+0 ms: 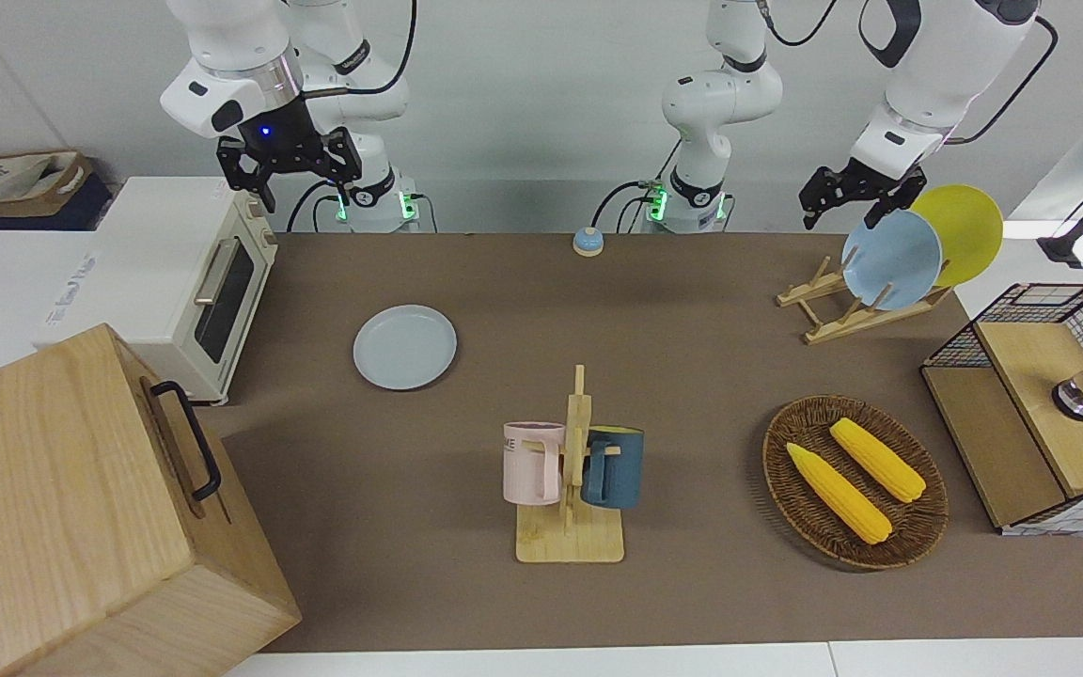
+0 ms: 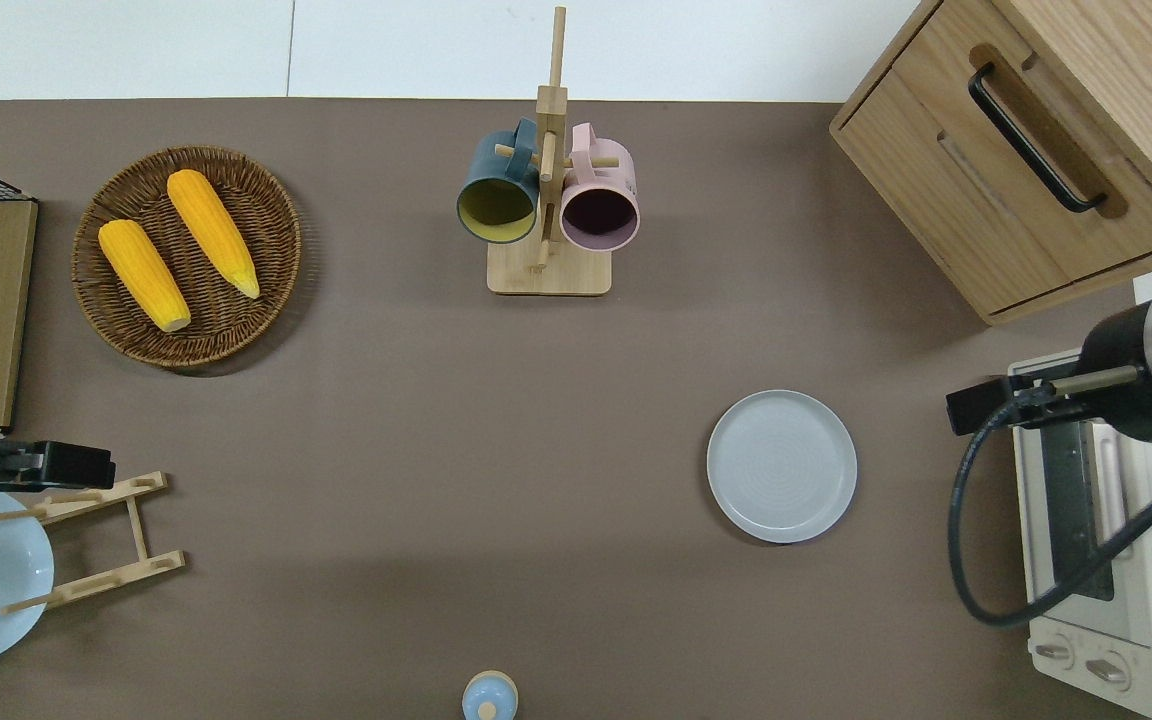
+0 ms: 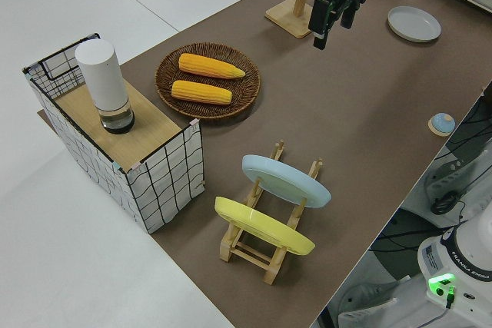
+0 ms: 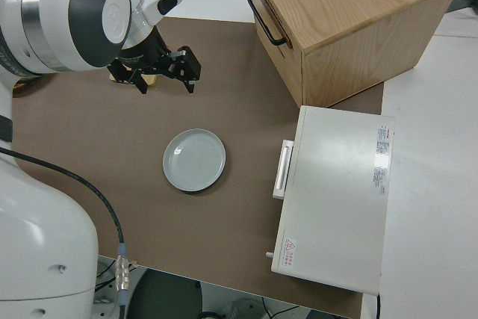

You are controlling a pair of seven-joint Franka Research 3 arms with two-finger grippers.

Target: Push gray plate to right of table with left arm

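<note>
The gray plate [image 1: 405, 346] [image 2: 782, 466] [image 3: 414, 23] [image 4: 194, 159] lies flat on the brown table [image 1: 692, 357], toward the right arm's end and beside the toaster oven. My left gripper [image 1: 842, 212] [image 2: 86, 466] [image 3: 330, 30] hangs open and empty in the air at the left arm's end. In the overhead view it is over the wooden plate rack [image 2: 96, 540], far from the gray plate. My right gripper [image 1: 302, 188] [image 4: 166, 84] is parked, open and empty.
A sky-blue plate [image 1: 891, 259] and a yellow plate [image 1: 965, 226] stand in the rack. A mug stand [image 1: 572, 480], a basket of corn [image 1: 854, 480], a wire box [image 1: 1040, 404], a bell [image 1: 588, 242], the toaster oven [image 1: 184, 282] and a wooden cabinet [image 1: 81, 508] also stand on or beside the table.
</note>
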